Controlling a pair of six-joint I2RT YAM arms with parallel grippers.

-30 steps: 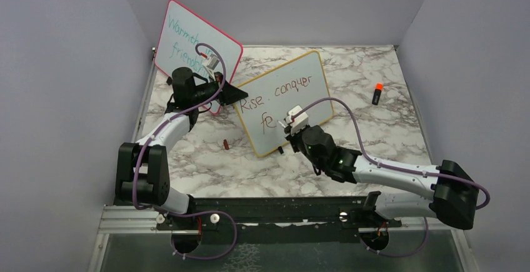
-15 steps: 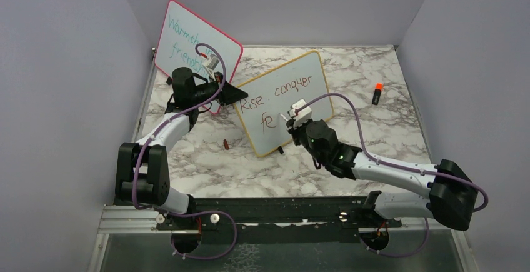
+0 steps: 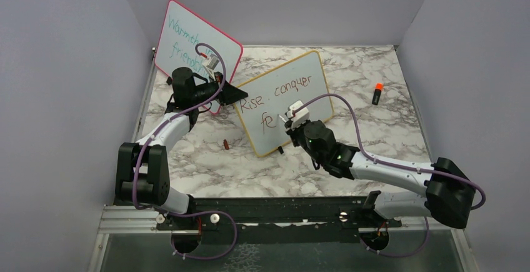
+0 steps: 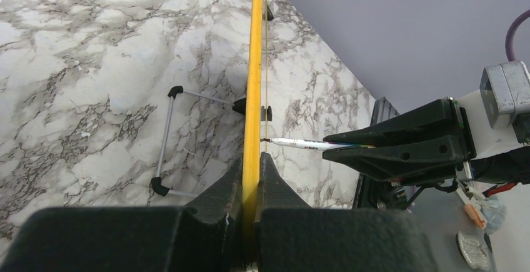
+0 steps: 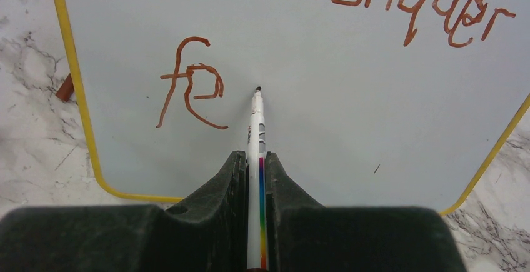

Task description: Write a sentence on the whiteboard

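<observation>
- The whiteboard, a rectangular white panel with a yellow-orange frame and rounded corners, is propped up tilted around the middle of the grey-veined marble worktop.
- The sentence, in brownish-red handwriting, has "Rise. conquer" finished on its top line. The second line is only at "fe".
- So I'd call it a bit over halfway. The first line is done, the second word-start looks unfinished, and the rest of that line hasn't been written.
- The white marker pen with the rainbow stripe has its dark tip just at 3 o'clock of the "e". From the left wrist view the tip looks to be touching the board face, right where the next letter would go.
- The right end effector is clamped tight on that pen, which pokes straight out between the jaws.
- The left end effector is pinched shut on the board's yellow frame at its 10 o'clock corner, steadying it, I guess.
- Further out:
  - A small brownish-red cap lies on the worktop at 8 o'clock of the board.
  - A black marker with an orange cap lies well apart at 3 o'clock.
  - A pink-red-framed board with teal writing leans at 11 o'clock, and it isn't the one being written on.
</observation>
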